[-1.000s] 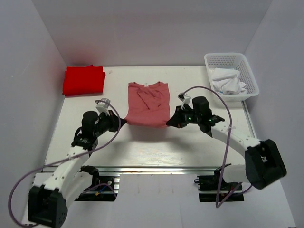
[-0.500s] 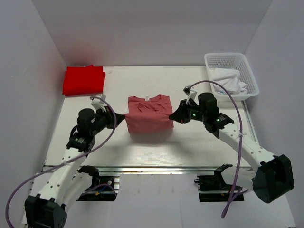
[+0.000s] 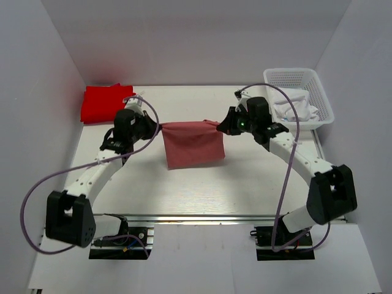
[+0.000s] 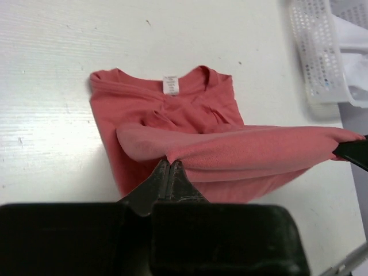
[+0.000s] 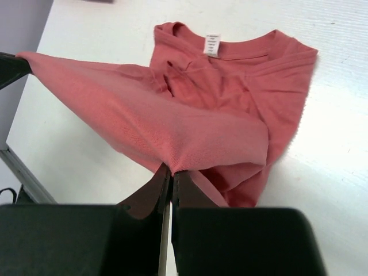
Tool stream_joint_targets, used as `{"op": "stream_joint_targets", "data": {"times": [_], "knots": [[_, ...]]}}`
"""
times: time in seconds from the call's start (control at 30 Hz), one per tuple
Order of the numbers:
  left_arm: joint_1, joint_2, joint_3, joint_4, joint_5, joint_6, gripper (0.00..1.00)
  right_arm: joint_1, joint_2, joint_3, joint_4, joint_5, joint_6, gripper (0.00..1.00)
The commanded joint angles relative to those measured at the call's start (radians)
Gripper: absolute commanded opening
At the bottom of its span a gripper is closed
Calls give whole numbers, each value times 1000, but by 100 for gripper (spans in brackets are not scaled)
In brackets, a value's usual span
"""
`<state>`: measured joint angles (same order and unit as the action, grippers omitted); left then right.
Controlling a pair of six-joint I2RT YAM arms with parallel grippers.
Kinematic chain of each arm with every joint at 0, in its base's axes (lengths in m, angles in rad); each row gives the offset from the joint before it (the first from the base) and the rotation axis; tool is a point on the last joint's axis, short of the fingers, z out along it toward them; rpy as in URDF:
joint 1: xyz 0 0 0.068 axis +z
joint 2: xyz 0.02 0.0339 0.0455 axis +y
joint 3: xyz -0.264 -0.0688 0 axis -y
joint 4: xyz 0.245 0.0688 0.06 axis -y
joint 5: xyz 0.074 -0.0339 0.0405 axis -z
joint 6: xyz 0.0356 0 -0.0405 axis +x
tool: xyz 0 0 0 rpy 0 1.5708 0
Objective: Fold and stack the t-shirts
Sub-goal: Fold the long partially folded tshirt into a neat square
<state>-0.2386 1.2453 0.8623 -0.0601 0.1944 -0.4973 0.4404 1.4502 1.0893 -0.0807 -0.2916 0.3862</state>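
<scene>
A white mesh basket [image 3: 303, 78] is seen just beyond and to the right of the right pincer [image 3: 222, 126], and crumpled white cloth [image 3: 295, 105] is heaped in it. A small white label [image 4: 171, 85] is sewn inside the collar of the pink tee [image 3: 193, 147]; its print is too small to be read.

The left pincer [image 3: 158, 128] is clenched on one corner of a pink fold, and the right pincer is clenched on the opposite corner. The edge is stretched taut between the two and raised off the table [image 3: 245, 177]. From that edge the cloth is seen hanging toward the near side. In the wrist views the rest of the pink tee is spread on the table beyond the fingertips, its collar farthest from them, with the lifted layer drawn over it. The red tee [image 3: 105, 103] is laid folded just beyond and to the left of the left pincer, apart from the pink tee.
</scene>
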Motion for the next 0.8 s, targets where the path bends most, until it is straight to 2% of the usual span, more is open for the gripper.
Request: {"op": "stream_joint_targets", "data": {"times": [0.0, 0.27, 0.5, 0.57, 0.6, 0.63, 0.67, 0.7, 0.73, 0.77], "knots": [[13, 83, 93, 16, -69, 26, 0, -35, 79, 112, -7, 16, -4, 0], [22, 322, 266, -50, -167, 26, 0, -101, 347, 325, -62, -115, 14, 0], [22, 546, 412, -90, -177, 26, 0, -147, 603, 521, -82, -262, 22, 0], [32, 592, 454, -81, -202, 26, 22, -147, 668, 591, -71, -267, 13, 0], [32, 639, 472, -81, -202, 26, 40, -152, 723, 609, -45, -268, 8, 7], [42, 663, 524, -81, -202, 26, 58, -154, 736, 626, -38, -259, 11, 26], [42, 680, 549, -104, -202, 26, 79, -152, 751, 688, -31, -253, 7, 38], [42, 693, 572, -115, -202, 26, 86, -152, 781, 711, -40, -251, -4, 53], [42, 703, 604, -115, -202, 26, 91, -151, 785, 759, -60, -250, -19, 87], [42, 703, 604, -128, -202, 35, 100, -152, 788, 777, -68, -256, -29, 90]]}}
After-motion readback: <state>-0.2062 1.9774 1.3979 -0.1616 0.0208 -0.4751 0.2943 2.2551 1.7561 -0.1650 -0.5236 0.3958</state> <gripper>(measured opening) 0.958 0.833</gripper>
